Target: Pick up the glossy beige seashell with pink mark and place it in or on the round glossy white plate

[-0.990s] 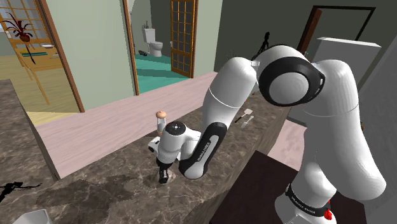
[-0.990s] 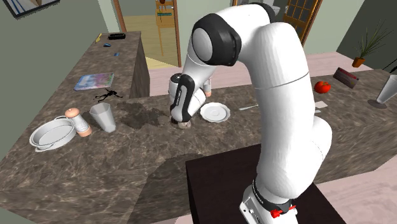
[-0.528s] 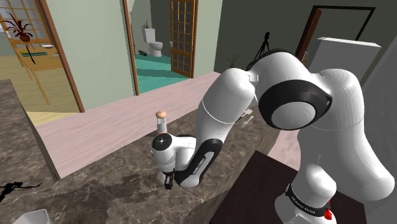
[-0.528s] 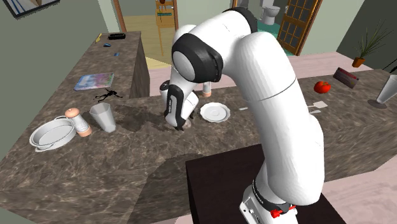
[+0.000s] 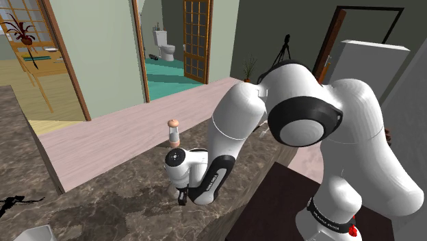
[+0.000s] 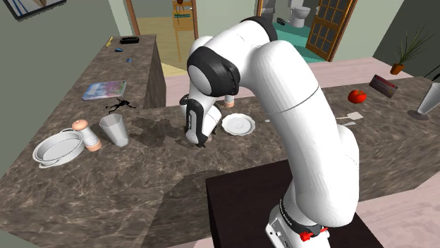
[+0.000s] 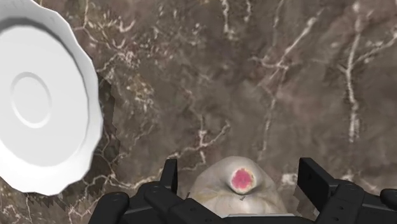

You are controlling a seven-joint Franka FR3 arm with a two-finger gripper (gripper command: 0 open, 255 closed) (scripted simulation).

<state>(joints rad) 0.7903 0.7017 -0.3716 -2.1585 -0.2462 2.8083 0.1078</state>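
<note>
the gripper straddles the shell on the counter, fingers apart and not touching it. closing squarely on its widest part, low down, looks wisest before carrying it to the plate nearby.

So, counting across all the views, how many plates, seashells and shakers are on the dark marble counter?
Round white scalloped plate: 1
Beige seashell with pink mark: 1
Peach-capped shakers: 2
Total: 4
</note>
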